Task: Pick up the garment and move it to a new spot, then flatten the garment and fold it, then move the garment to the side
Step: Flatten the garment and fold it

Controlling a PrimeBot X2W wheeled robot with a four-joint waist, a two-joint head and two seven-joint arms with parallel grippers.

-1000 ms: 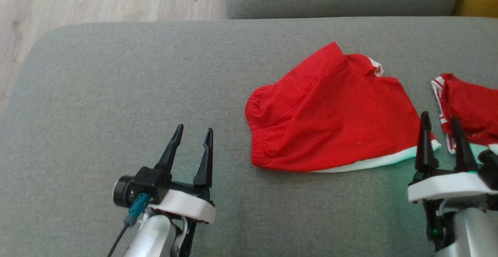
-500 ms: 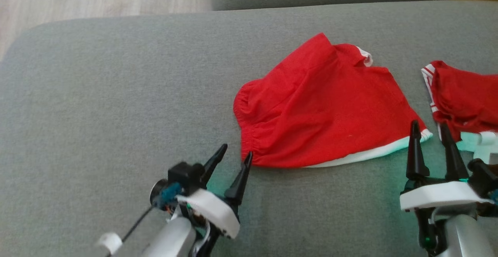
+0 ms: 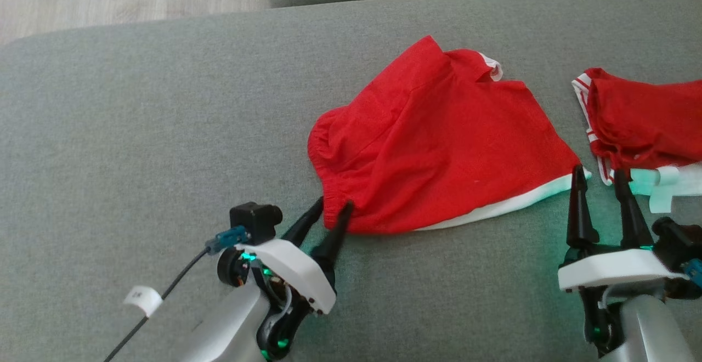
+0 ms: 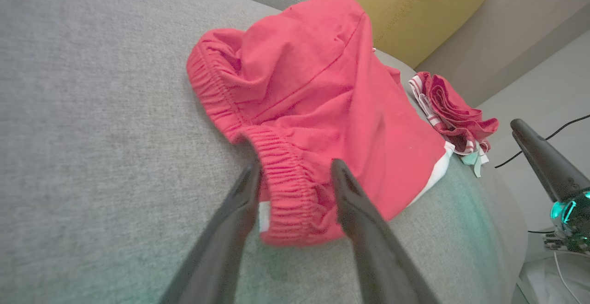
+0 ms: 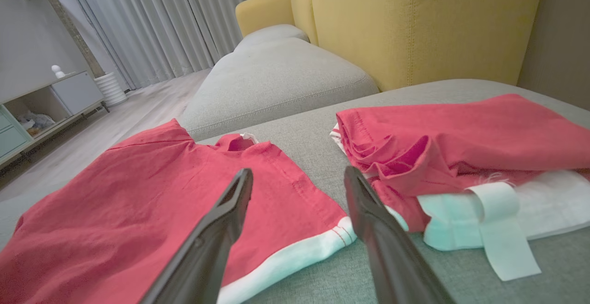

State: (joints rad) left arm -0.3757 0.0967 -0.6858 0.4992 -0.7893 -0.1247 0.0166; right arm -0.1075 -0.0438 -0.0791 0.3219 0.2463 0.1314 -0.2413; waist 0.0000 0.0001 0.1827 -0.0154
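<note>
On the grey fabric sofa cushion (image 3: 137, 104), a little right of centre before the robot, lie the rumpled red cloth shorts (image 3: 439, 148), not yet flattened. Their long axis runs across the robot's front on a slight slant. The gathered elastic waistband (image 4: 286, 175) points to the robot's left, and the white hem band (image 3: 510, 203) trails off to its right.

The left end effector (image 3: 334, 203) is spread open with one finger on each side of the waistband's near corner, probably so that closing pinches a firm, thick edge. The right end effector (image 3: 598, 171) is also open and empty. Its tips sit at the hem's far corner, just beside a folded red and white garment (image 3: 641, 120). I judge that a grip at each end would lift the cloth taut.
</note>
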